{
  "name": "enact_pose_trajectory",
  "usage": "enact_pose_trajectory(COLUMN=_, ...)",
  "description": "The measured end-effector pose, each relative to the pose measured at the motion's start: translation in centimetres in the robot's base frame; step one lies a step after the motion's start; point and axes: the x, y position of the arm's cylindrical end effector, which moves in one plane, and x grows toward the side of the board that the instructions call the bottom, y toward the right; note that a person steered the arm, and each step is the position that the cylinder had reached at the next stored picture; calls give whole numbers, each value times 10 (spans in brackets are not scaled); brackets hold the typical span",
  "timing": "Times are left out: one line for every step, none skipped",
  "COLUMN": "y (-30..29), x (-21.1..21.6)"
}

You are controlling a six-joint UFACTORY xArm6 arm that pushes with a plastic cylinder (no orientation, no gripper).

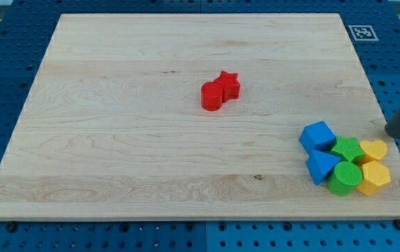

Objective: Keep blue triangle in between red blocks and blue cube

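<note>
In the camera view, my tip (pixel 389 131), a bare rod with no jaws to open or close, rests near the view's right edge, just above a cluster. There the blue triangle (pixel 320 166) touches the blue cube (pixel 317 135), well apart from the red blocks (pixel 220 92). It looks light and rigid (likely slippery), so I would push a flat side.

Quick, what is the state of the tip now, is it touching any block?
My tip: holds nothing, touches no block; it sits up-right of the yellow heart.
</note>
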Motion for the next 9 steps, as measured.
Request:
enact_pose_trajectory(y=5, x=0)
enact_pose_trajectory(y=42, x=-1)
enact_pose_trajectory(y=43, x=24)
enact_pose_trajectory(y=11, x=111)
enact_pose_trajectory(y=-2, x=120)
enact_pose_trajectory(y=-78, x=116)
enact_pose_trajectory(y=-104, x=120)
enact_pose_trajectory(y=-116, x=92)
enact_pose_trajectory(y=-138, x=69)
